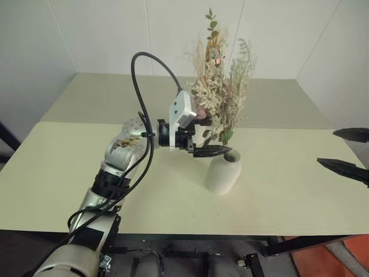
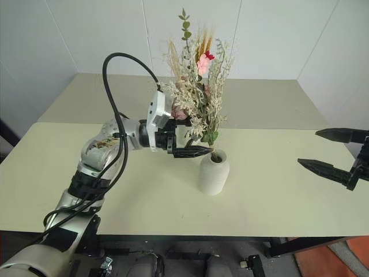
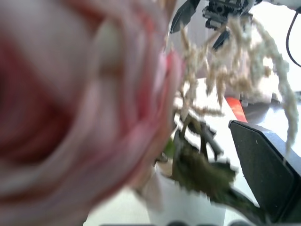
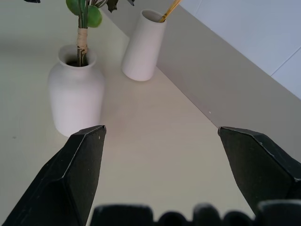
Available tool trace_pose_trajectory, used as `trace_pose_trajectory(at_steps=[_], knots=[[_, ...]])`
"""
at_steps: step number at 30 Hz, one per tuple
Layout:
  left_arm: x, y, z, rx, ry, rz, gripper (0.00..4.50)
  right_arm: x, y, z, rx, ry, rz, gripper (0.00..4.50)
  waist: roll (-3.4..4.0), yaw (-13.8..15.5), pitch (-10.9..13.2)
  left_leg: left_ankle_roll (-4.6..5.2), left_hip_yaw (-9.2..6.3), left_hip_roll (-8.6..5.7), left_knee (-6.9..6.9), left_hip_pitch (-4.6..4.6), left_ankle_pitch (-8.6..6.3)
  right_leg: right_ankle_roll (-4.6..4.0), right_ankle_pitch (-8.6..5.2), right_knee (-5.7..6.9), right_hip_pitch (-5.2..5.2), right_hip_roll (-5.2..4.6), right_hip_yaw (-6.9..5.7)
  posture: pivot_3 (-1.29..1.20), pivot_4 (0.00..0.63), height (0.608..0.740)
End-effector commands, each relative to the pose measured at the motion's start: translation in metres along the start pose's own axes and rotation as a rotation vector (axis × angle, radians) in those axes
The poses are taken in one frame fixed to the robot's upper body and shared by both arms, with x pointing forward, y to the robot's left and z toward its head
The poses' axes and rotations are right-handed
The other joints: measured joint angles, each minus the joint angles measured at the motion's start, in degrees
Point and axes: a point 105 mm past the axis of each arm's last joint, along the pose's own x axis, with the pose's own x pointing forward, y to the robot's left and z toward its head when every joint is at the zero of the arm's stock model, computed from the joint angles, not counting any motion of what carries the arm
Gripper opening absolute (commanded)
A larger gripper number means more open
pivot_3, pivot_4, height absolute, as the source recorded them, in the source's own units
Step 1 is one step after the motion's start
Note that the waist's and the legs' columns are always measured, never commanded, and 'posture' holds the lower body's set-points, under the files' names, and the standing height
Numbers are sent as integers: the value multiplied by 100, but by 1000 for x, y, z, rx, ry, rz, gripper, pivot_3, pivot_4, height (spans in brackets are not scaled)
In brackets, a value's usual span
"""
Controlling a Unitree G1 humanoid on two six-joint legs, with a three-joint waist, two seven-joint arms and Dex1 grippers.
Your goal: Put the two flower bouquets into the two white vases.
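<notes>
The rounded white vase [image 2: 213,173] stands mid-table with the pink rose bouquet [image 2: 193,109] upright in it, brown stems down its neck [image 4: 83,42]. My left gripper [image 2: 196,147] reaches in level from the left just above the vase mouth, open, at the bouquet's lower stems; a rose blocks one finger in the left wrist view. Behind it stands the tall narrow white vase [image 4: 143,44] with a yellow stalk [image 4: 170,8] in it; the wheat-like bunch [image 2: 203,43] with its red bloom rises behind the roses. My right gripper [image 2: 308,148] hovers open and empty at the table's right.
The pale table [image 2: 277,202] runs wide on both sides of the vases, with its front edge near me. A second surface [image 2: 271,104] continues behind it up to white walls. My left arm's black cable [image 2: 112,81] loops above the table on the left.
</notes>
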Motion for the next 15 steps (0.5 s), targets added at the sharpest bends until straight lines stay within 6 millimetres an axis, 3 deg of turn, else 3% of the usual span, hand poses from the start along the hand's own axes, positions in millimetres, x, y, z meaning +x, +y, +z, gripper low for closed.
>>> trace_pose_trajectory(at_steps=[1, 7, 15], knots=[[-18, -9, -1, 52, 39, -45, 4457, -3, -3, 8, -38, -1, -9, 4500, 4, -26, -2, 0, 0, 0, -1, 1, 0, 0, 0, 0, 0, 0, 0, 0, 150, 740], [-66, -17, 3, 43, 44, -45, 4457, -5, -4, 4, -33, 14, -20, 4500, 4, -41, -2, 0, 1, 3, 0, 2, 0, -12, -7, 8, -1, 0, 0, 0, 150, 740], [-141, -17, 14, 118, 145, 189, 4457, -13, -7, 4, -27, 11, -17, 4500, 6, -74, -2, 0, 3, 8, 0, 6, 0, -24, -15, 9, -1, 0, -1, 0, 150, 740]])
